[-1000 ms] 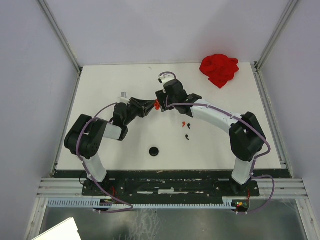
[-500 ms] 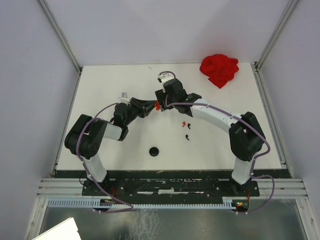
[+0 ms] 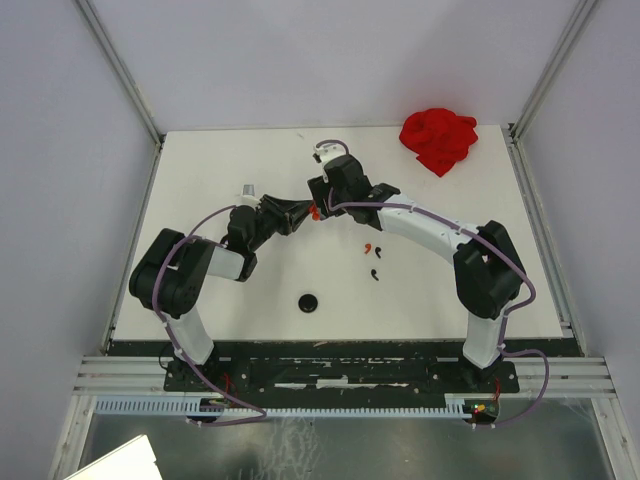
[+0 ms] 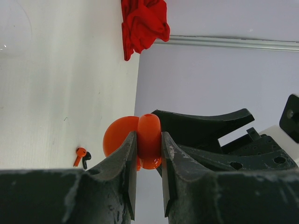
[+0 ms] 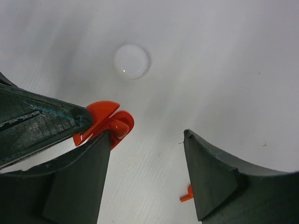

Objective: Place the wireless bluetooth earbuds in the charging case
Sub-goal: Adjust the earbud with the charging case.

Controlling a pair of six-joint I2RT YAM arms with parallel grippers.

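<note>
- Pinching the red charging case (image 4: 149, 133) tight in the left gripper (image 4: 149, 149), lower centre of the wrist view; no shift there.
- Spread wide and empty on the right gripper (image 5: 147, 172), just nudged up-left beside the case.
- Leaving red earbud (image 3: 368, 248) and black earbud (image 3: 375, 274) loose on the table (image 3: 220, 170), right of centre; one red earbud already inserted.

left arm (image 3: 200, 262) and right arm (image 3: 430, 232) bent inward; left gripper (image 4: 149, 140) clamped; right gripper (image 5: 147, 135) spread wide.
</note>
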